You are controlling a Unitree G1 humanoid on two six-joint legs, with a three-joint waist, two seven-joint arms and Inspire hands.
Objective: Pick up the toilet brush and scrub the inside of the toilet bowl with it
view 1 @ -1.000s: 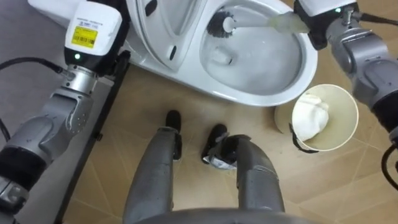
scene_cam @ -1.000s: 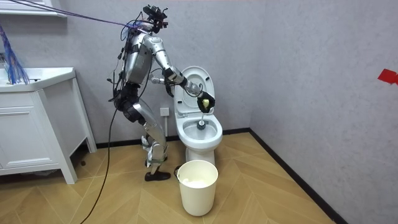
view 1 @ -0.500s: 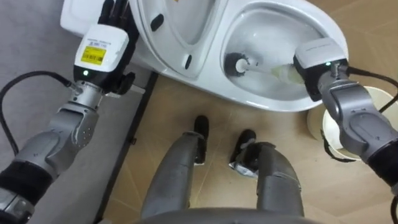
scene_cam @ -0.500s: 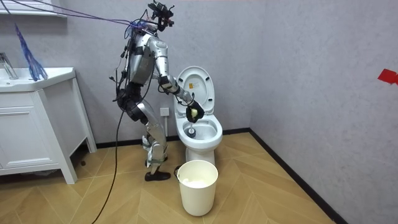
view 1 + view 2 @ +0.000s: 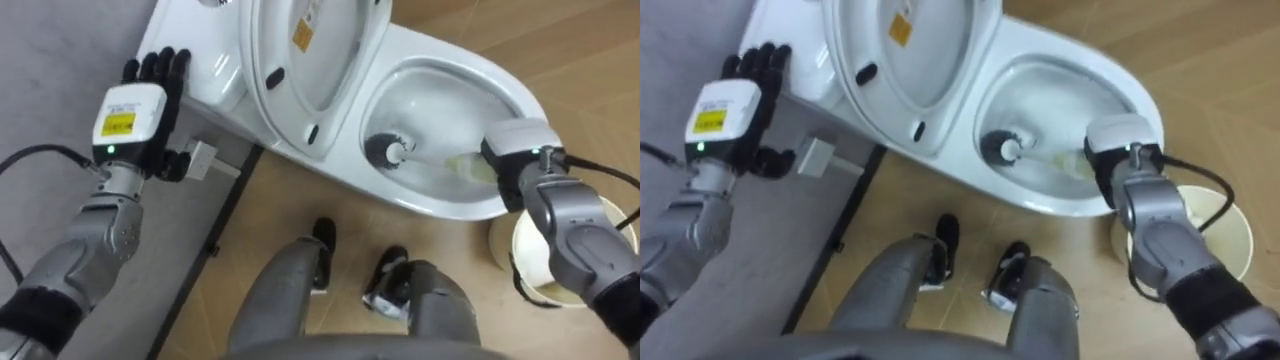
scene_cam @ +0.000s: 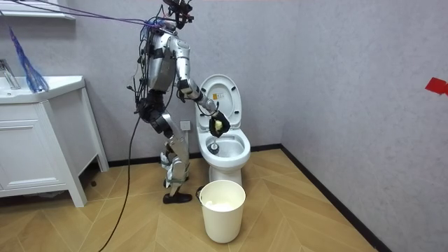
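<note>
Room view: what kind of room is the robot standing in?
Most likely a bathroom. There is a white toilet with its lid up, a white sink cabinet at the room view's left, and the robot's right hand holds a toilet brush down in the bowl.

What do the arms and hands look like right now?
Both forearms are grey metal, black-sleeved near the elbows. The left hand has black fingers and a white box on its back with a yellow label. The right hand carries a similar white box. Black cables loop from both wrists.
</note>
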